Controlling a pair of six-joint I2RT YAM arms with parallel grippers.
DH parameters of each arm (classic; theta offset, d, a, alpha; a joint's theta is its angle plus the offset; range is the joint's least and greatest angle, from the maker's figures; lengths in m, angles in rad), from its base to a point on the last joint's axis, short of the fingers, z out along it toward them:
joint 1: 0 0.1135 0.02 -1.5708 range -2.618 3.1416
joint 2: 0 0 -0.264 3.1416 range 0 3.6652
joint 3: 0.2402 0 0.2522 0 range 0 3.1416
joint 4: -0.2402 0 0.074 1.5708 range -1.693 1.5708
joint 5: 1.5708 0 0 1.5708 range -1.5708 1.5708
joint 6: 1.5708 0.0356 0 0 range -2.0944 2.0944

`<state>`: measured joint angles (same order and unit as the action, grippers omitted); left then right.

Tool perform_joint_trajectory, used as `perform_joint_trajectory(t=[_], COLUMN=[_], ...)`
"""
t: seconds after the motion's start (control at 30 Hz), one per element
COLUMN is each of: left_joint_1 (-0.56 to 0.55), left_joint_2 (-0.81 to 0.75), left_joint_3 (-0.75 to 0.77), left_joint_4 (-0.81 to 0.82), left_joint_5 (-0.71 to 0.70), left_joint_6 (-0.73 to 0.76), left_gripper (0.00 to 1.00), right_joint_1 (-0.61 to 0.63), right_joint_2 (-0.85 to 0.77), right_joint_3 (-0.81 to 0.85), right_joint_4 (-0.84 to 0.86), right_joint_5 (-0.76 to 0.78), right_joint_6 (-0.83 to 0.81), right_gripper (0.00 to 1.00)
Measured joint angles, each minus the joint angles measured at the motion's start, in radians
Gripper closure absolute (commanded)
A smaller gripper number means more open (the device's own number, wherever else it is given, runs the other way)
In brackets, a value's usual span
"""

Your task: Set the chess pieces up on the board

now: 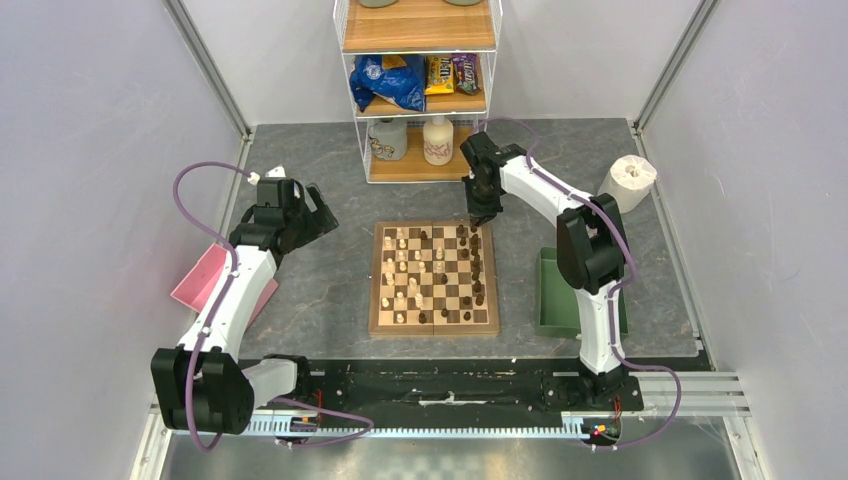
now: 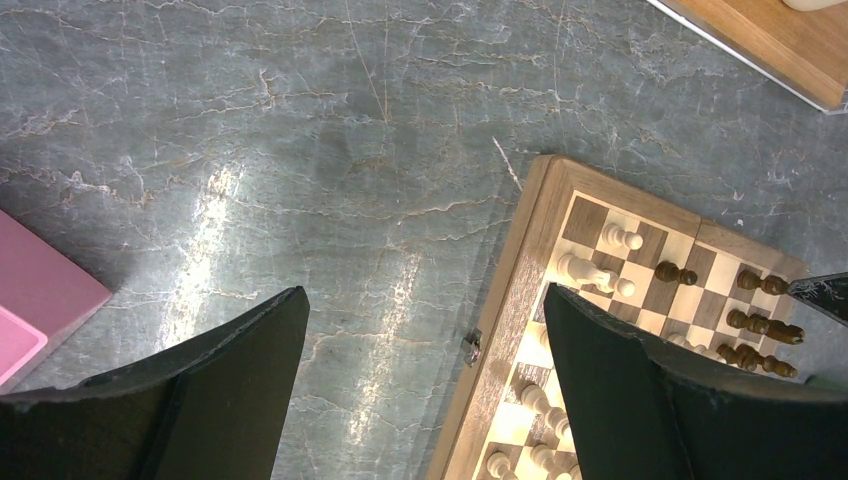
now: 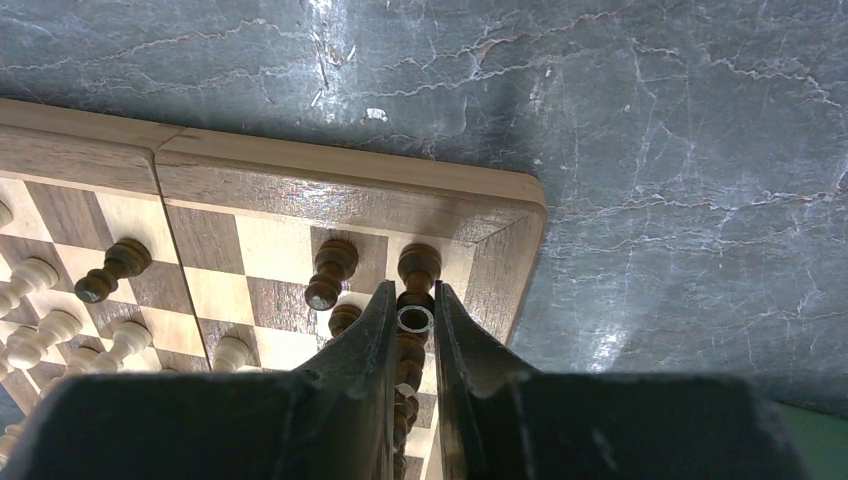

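The board point(image 1: 434, 327) lies mid-table with cream pieces point(image 1: 402, 270) on its left half and dark brown pieces point(image 1: 475, 262) on its right. My right gripper point(image 1: 482, 217) hangs over the board's far right corner. In the right wrist view its fingers point(image 3: 378, 320) are shut on a dark brown piece point(image 3: 414, 320) with a ring-shaped top, on the corner square. My left gripper point(image 1: 325, 215) is open and empty above bare table left of the board. In the left wrist view point(image 2: 425, 300) the board's edge point(image 2: 520, 290) lies between its fingers.
A pink tray point(image 1: 205, 278) lies at the left and a green tray point(image 1: 556, 295) at the right of the board. A white wire shelf point(image 1: 420, 90) with snacks and bottles stands at the back. A paper roll point(image 1: 630, 180) stands at the far right.
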<state>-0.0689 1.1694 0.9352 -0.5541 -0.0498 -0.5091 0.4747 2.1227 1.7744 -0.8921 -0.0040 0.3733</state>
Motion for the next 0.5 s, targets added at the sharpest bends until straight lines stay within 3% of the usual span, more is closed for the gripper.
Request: perform_joint_trajectory(t=[0.5], left_joint_1=[0.000], left_joint_2=[0.000], left_joint_3=[-0.006], left_joint_4=[0.001], left_joint_5=[0.001], left_joint_6=[0.000], left_gripper=[0.05], right_joint_1=[0.000], right_joint_2=[0.000], right_joint_3=[-0.021], right_joint_4=[0.008], right_joint_5=[-0.005], right_joint_6=[0.000], right_gripper=[0.64])
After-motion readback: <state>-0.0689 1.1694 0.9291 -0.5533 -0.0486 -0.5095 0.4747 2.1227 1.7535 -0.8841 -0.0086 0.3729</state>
